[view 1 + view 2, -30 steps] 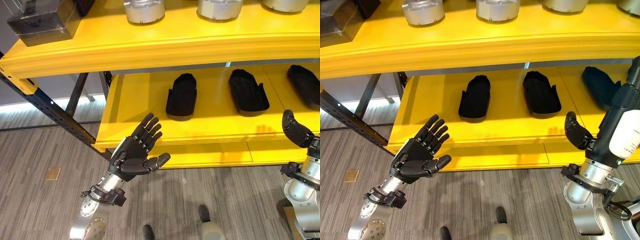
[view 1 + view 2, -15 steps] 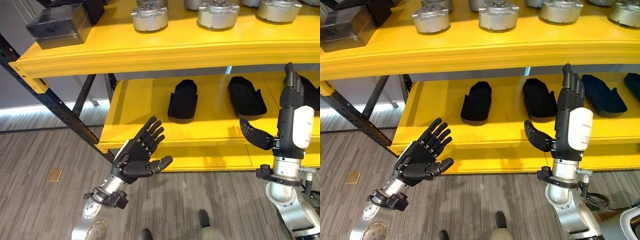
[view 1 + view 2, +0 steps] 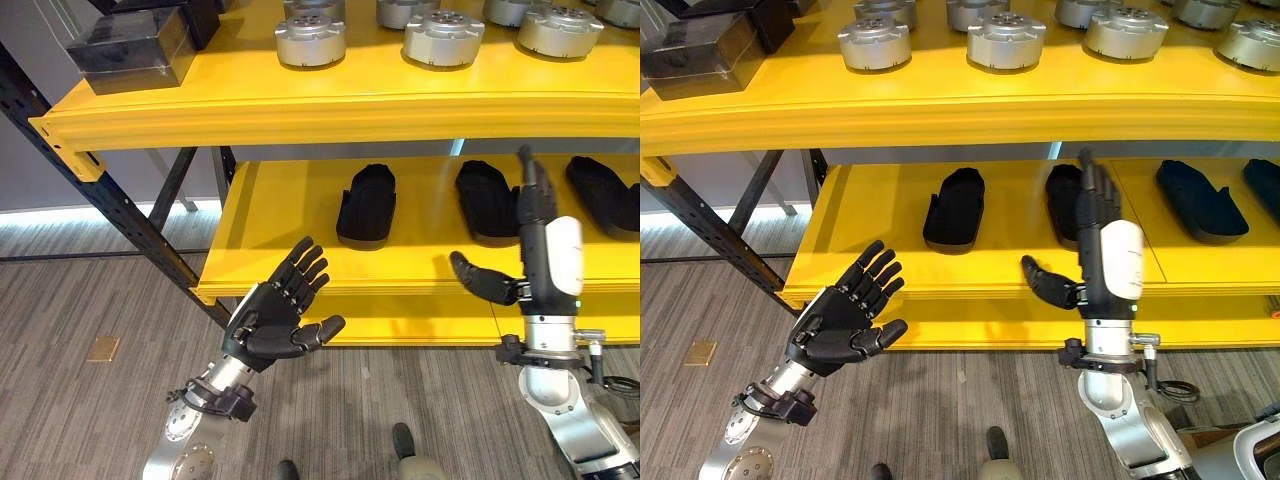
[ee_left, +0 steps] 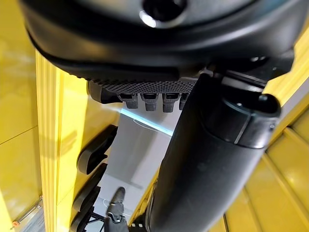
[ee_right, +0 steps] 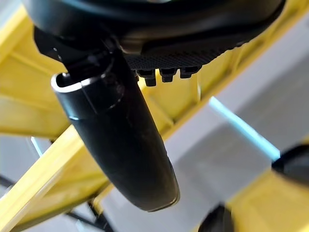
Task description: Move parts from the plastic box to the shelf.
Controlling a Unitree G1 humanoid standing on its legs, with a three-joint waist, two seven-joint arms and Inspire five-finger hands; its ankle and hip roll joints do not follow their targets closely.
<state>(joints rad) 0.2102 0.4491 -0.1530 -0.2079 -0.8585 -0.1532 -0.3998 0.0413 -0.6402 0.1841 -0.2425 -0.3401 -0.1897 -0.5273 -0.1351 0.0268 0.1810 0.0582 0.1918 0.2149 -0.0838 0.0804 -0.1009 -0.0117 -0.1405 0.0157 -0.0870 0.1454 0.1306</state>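
My left hand (image 3: pixel 272 320) hovers palm up in front of the yellow shelf's lower board (image 3: pixel 400 290), open and holding nothing. My right hand (image 3: pixel 1102 245) stands upright before the same board, fingers straight and thumb (image 3: pixel 482 281) stretched out sideways, also holding nothing. Four black shoe-shaped parts (image 3: pixel 366 203) (image 3: pixel 487 200) (image 3: pixel 605 190) lie on the lower board. Several round silver metal parts (image 3: pixel 311 40) (image 3: pixel 443 36) stand in a row on the upper board (image 3: pixel 300 110). In each wrist view, the thumb (image 4: pixel 212 159) (image 5: pixel 120 140) stands free, with yellow shelf beyond.
A dark box (image 3: pixel 130 50) sits at the left end of the upper board. A dark slanted frame post (image 3: pixel 100 190) runs down the shelf's left side to the grey plank floor. A small tan square (image 3: pixel 104 348) lies on the floor at the left.
The camera has shifted, showing more of the upper board. My right hand has come in from the right edge towards the middle and now stands upright. The left hand has barely moved.
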